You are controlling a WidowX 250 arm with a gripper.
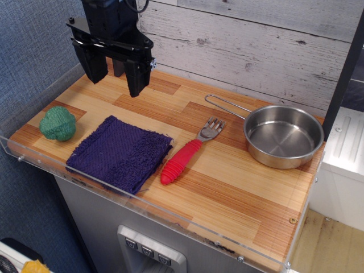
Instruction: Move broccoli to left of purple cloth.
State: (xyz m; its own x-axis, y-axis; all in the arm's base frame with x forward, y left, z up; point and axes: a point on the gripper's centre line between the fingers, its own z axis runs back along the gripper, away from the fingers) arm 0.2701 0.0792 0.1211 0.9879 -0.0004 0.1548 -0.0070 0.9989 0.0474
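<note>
The green lumpy broccoli sits on the wooden counter at the far left, just left of the dark purple cloth, a small gap between them. The cloth lies flat near the front edge. My black gripper hangs open and empty above the back of the counter, well up and to the right of the broccoli, touching nothing.
A fork with a red handle lies right of the cloth. A steel pan with a wire handle stands at the right. A clear plastic lip runs along the front edge. A dark post stands behind the gripper.
</note>
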